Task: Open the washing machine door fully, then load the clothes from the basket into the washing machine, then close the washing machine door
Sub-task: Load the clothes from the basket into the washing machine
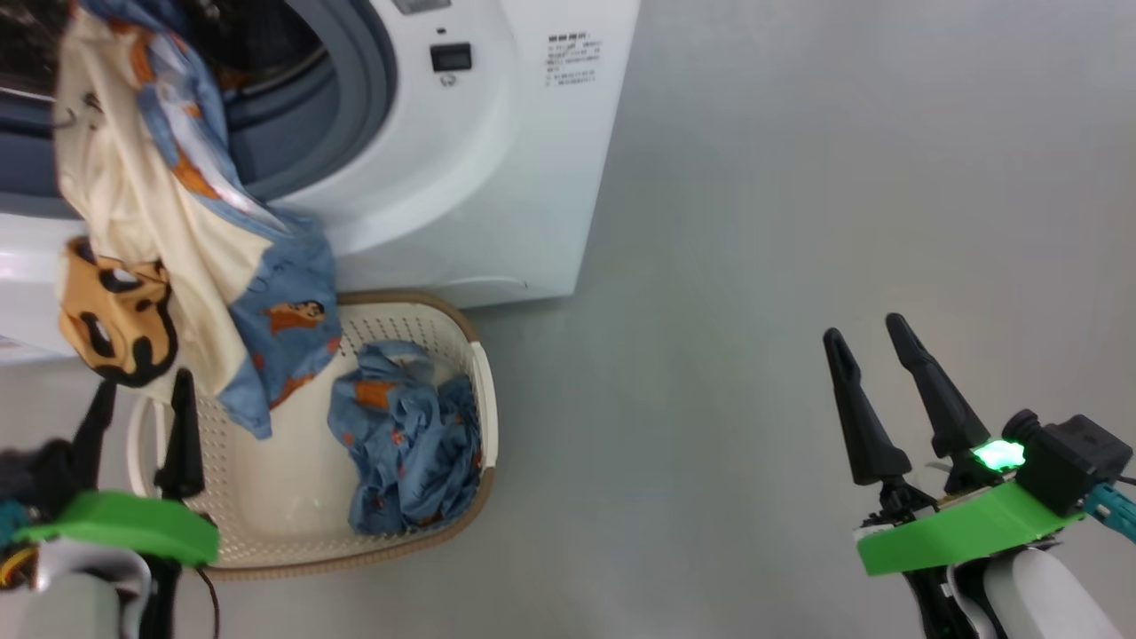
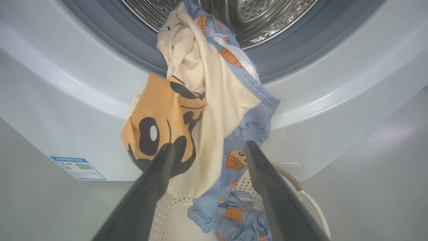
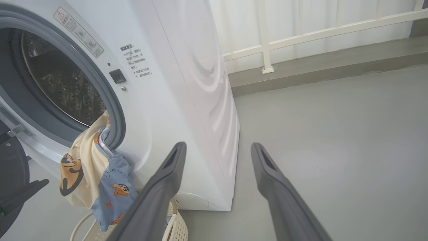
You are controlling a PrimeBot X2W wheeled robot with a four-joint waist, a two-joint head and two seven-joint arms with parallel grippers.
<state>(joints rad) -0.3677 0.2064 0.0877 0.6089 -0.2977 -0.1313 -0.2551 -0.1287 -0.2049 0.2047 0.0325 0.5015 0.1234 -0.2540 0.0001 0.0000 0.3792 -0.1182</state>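
The white washing machine stands with its drum exposed; the door's black rim shows at the left edge of the right wrist view. A cream and light blue garment hangs from the opening down over the basket. A second blue garment lies crumpled inside the basket. My left gripper is open just below the hanging garment, its fingertips at the cloth's lower edge, holding nothing. My right gripper is open over bare floor, far right of the machine.
Grey floor stretches right of the machine and basket. A blue label sits low on the machine's front. A white railing and a low ledge run along the far wall.
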